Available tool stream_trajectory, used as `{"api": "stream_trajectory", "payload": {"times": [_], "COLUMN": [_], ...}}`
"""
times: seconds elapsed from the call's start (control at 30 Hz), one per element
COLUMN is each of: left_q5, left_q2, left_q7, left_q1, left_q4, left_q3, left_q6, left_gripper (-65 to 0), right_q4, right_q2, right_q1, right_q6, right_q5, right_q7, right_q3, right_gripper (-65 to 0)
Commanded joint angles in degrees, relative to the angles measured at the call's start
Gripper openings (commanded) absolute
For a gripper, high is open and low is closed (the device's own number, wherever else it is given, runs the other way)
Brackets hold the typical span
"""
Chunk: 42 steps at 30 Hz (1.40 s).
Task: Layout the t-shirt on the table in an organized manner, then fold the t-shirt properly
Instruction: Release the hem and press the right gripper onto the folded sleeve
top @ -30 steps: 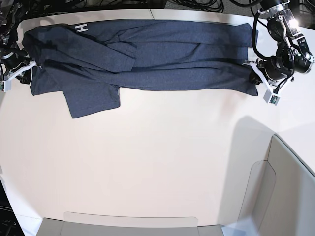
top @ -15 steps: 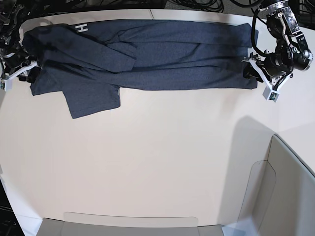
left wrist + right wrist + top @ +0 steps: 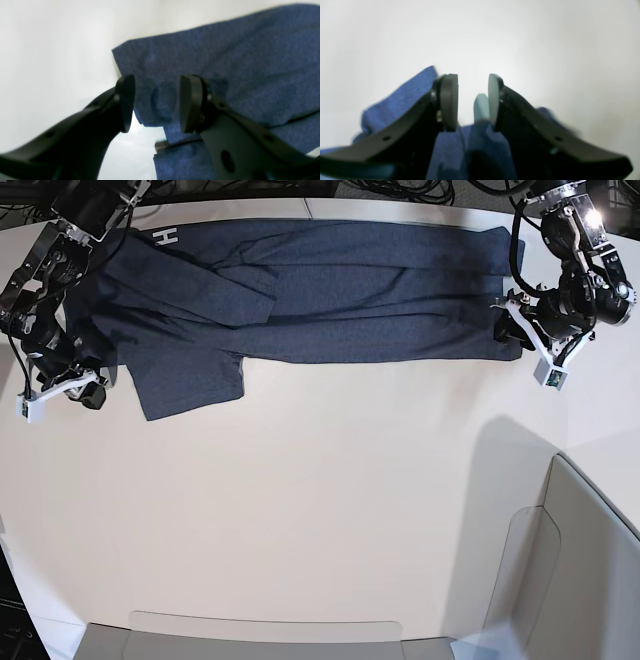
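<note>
We begin at the left gripper (image 3: 155, 103). In its wrist view the two dark pads stand well apart with a clear gap between them; nothing is clamped. A corner of the t-shirt (image 3: 300, 290) lies flat beneath that gap, and a round dent shows in the cloth between the pads. In the base view this gripper sits at the garment's right end, just beside its edge.

The right gripper (image 3: 473, 101) also has its pads separated, though by a narrower gap. Folds of cloth rise below and behind the pads, and a pale bluish piece lies close against the inner face of one pad; we cannot tell what this piece is, nor whether it touches the pad. In the base view this gripper (image 3: 70, 390) sits just off the garment's left end, near the lower corner of the sleeve area.

The t-shirt is spread lengthwise along the far edge of the table (image 3: 320, 510), as a long band with several creases. One sleeve flap hangs out toward the near side at its left end.

Legible writing: a single white block letter "H" (image 3: 166, 238) near the top left of the cloth. We read no other marking.
</note>
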Motion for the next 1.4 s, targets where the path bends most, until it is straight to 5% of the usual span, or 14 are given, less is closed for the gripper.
{"api": "stream_trajectory", "payload": {"times": [0.0, 1.03, 1.2, 1.37], "left_q5": [-0.62, -0.62, -0.62, -0.62], "left_q2": [-0.73, -0.64, -0.64, -0.64], "left_q7": [-0.77, -0.77, -0.77, -0.77], "left_q1": [-0.49, -2.08, -2.08, -2.08], "left_q4": [1.04, 0.78, 0.78, 0.69], "left_q3": [-0.31, -0.22, -0.22, -0.22], "left_q6": [0.08, -0.01, -0.01, -0.01], "left_gripper": [-37.2, -37.3, -37.3, -37.3], "right_q4": [-0.76, -11.84, -11.75, -3.84], "right_q2": [0.86, -2.57, -3.01, -3.27], "right_q1": [1.58, 2.98, 2.81, 1.75], "right_q6": [0.36, 0.72, 0.72, 0.72], "right_q5": [0.38, 0.82, 0.82, 0.82], "right_q7": [0.78, 0.61, 0.34, -5.46], "right_q3": [0.06, -13.39, -13.47, -13.47], "right_gripper": [-44.6, -45.4, -65.0, -65.0]}}
